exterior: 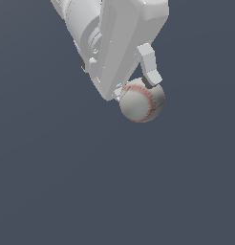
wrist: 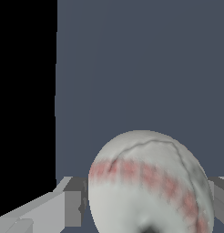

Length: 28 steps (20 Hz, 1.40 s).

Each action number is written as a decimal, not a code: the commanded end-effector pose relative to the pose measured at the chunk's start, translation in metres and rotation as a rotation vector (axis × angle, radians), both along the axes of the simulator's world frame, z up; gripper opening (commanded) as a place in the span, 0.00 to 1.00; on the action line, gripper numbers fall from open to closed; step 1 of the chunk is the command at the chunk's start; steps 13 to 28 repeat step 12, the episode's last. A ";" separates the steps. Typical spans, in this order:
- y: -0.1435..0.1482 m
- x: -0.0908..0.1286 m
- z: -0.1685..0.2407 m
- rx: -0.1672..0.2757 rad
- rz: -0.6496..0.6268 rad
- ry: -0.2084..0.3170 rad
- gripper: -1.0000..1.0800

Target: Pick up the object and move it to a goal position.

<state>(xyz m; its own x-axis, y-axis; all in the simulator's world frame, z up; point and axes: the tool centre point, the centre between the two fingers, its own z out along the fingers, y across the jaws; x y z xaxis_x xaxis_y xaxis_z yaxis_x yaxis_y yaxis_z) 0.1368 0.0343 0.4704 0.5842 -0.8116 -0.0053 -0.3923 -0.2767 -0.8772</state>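
Item: baseball (exterior: 141, 101), held in transit.

Step in hand: we judge this the carry stage, since the gripper (exterior: 138, 91) is clamped on the ball with a finger on either side, and no shadow or contact mark appears beneath it on the plain dark slate ground (exterior: 67, 182).

Next move: we would expect a steady carry to the goal position. No goal marker shows in either view, so we cannot say which way or how far. The grip must hold firm, because a round ball can roll out of flat pads.

Location: just under the hand in the upper middle of the exterior view; between the pads (wrist: 73, 207) in the wrist view.

Appearance: off-white, slightly mottled grey, with curved red stitching (wrist: 145, 175) across its face.
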 end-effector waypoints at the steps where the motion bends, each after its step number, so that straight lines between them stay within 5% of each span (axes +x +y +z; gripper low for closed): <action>1: -0.001 -0.003 0.014 0.020 -0.005 -0.024 0.00; 10: -0.005 -0.008 0.034 0.055 -0.013 -0.060 0.00; 28: -0.005 -0.009 0.035 0.055 -0.013 -0.061 0.00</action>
